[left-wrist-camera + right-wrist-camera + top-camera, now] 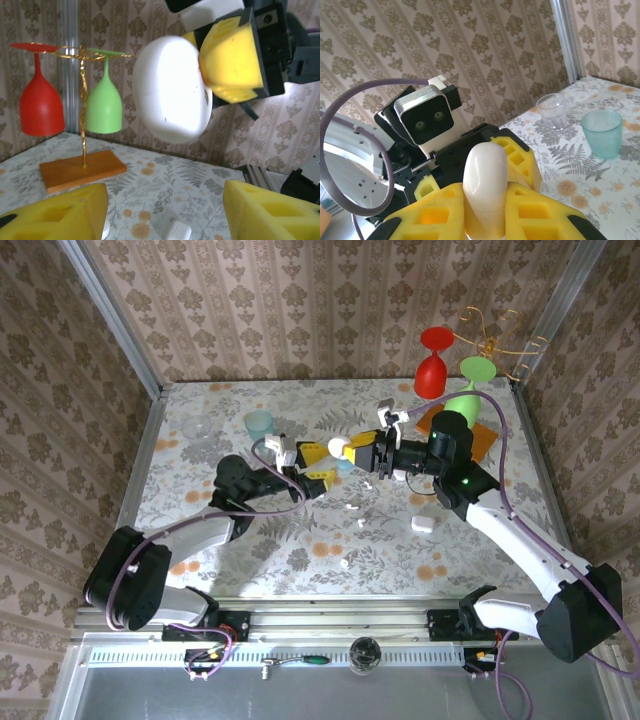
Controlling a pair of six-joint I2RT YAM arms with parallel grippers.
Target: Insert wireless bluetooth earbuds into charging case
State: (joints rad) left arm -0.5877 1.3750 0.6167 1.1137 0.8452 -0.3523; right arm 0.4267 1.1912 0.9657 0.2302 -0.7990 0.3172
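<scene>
Your left gripper (322, 465) holds its blocky yellow fingers (272, 212) apart, empty. Facing them, the charging case (170, 90) — a smooth, glossy white pebble — is clamped in your right gripper (356, 452); tiny white earbuds (352, 507) lie scattered on the floral tabletop (250, 540) below.

The smooth white pebble-shaped plastic charging case (338, 448) is shut and stands on edge, held off the table in the right gripper (347, 451). Tiny white plastic earbuds (352, 507) lie scattered on the table at its 6 o'clock. A second white case (422, 524) rests at its 4 o'clock.
</scene>
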